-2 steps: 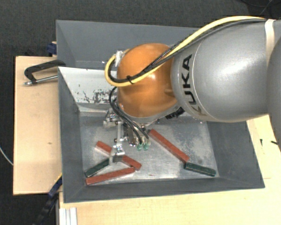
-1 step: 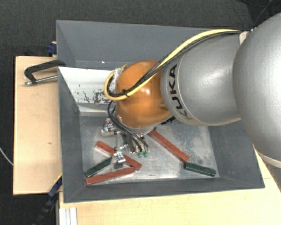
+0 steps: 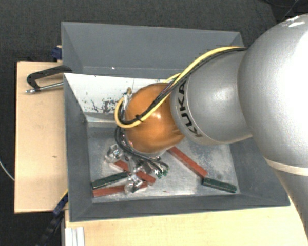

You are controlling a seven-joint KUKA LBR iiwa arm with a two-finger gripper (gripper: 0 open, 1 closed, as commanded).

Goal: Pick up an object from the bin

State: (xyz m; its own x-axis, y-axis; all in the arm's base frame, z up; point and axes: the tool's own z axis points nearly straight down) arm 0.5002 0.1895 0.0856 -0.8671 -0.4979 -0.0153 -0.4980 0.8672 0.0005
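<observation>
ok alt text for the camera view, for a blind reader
A grey robot arm reaches from the right into a grey metal bin, its gripper low among a heap of red and green strips by the front wall. One red strip and one dark green strip lie apart to the right.

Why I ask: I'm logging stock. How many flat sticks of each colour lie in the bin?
Red flat sticks: 3, one partly hidden
Dark green flat sticks: 2
Total: 5 visible
</observation>
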